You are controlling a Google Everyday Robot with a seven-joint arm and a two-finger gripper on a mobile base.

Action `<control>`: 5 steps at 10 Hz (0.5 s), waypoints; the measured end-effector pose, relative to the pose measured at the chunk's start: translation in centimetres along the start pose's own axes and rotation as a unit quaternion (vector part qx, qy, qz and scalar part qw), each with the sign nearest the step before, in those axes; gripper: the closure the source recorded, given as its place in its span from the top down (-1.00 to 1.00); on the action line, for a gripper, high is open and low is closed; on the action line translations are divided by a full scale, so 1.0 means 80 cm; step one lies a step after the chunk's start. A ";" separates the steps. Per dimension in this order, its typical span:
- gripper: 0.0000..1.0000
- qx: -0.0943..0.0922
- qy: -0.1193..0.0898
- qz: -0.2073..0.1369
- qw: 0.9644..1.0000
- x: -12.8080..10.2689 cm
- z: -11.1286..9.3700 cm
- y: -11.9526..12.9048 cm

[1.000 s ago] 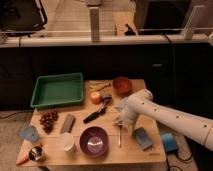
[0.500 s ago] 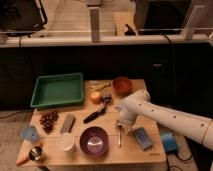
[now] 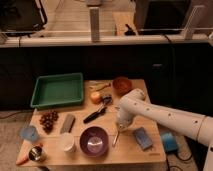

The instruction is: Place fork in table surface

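End effector [image 3: 119,129] @ thin metal fork [image 3: 115,141]

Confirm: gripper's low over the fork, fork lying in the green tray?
No. The camera view shows the fork on the table surface, next to the purple bowl, not in the green tray. The gripper is indeed low over the fork's far end.

no readable text, labels or numbers anywhere
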 end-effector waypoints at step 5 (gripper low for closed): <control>-0.60 -0.009 -0.007 -0.021 1.000 -0.005 0.000 -0.001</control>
